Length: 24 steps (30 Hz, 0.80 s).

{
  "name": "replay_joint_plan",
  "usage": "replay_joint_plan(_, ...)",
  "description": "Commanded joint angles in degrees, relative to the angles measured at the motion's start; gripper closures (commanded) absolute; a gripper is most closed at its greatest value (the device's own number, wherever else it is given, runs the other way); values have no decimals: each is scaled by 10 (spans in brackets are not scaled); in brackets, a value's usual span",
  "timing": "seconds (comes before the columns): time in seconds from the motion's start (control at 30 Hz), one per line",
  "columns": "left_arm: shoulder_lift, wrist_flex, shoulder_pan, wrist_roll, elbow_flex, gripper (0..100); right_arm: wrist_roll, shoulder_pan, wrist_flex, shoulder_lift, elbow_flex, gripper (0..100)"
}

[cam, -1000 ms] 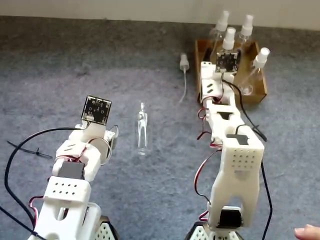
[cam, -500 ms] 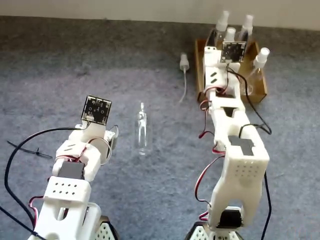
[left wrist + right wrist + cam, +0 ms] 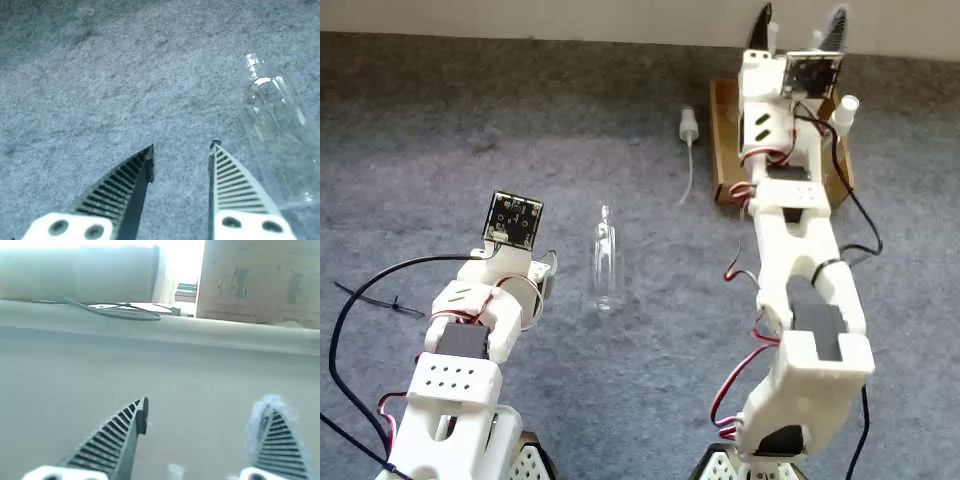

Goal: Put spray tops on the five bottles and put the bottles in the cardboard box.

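left hand point(image 3: 182, 146) and right hand point(image 3: 206, 405) spread; i've one bottle point(image 3: 606, 265) and spray top point(image 3: 688, 125) unjoined, cardboard box point(image 3: 722, 150) part filled (count hidden).

Grey carpet point(image 3: 450, 130) covers the table, pile coarse and mottled. Black zip tie point(image 3: 382, 302) lies flat on it near the left edge. Pale wall point(image 3: 520, 18) along the far edge. Right wrist view: pale ledge point(image 3: 150, 327), dark cable point(image 3: 120, 312) lying along its top, printed carton point(image 3: 260, 280) behind.

Right end effector point(image 3: 207, 407) gapes wide on an outstretched arm; left end effector point(image 3: 182, 148), arm folded, stands parted
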Motion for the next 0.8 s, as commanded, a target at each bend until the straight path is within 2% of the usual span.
replay_joint_plan(0.0,-5,-11,7,-4,-5,822,4,22,56,-90,-4,683)
replay_joint_plan(0.2,-7,-11,7,-4,-5,822,-4,28,203,-233,-4,683)
replay_joint_plan(0.4,-5,-11,7,-4,-4,822,-127,24,470,-385,-4,683)
replay_joint_plan(0.63,-7,-11,-15,-4,-4,822,-235,51,735,-476,-4,683)
replay_joint_plan(0.77,-7,-11,-18,-4,-4,822,-229,23,849,-512,-4,682)
